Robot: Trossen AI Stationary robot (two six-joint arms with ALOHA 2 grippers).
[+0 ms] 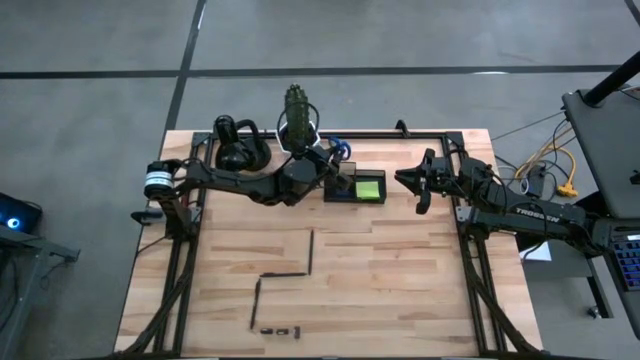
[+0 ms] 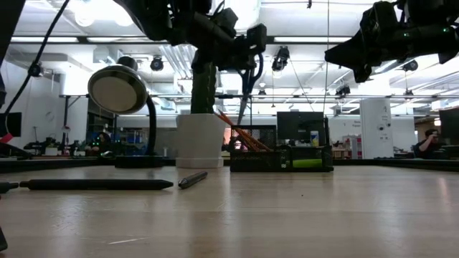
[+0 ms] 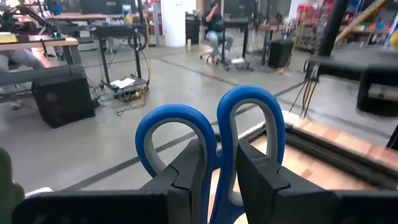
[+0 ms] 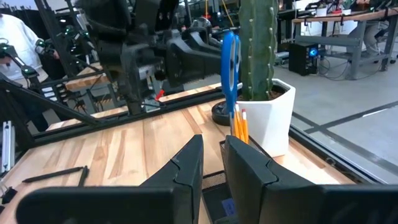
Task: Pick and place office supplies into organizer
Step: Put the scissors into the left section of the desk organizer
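The left gripper [image 3: 217, 180] is pinching the blue-handled scissors [image 3: 211, 134] at the handle loops, hanging them over the organizer [image 1: 355, 187], at about 12 o'clock of the table center. The right gripper [image 1: 425, 181] is waiting at 3 o'clock of the box, fingers narrow and empty. To do it well: keep the scissors vertical, blades down, lower slowly beside the orange pencils [image 4: 239, 124], w/o hitting the cactus pot [image 4: 273, 115]. Dark pens [image 1: 310, 250] are lying at 6 o'clock.
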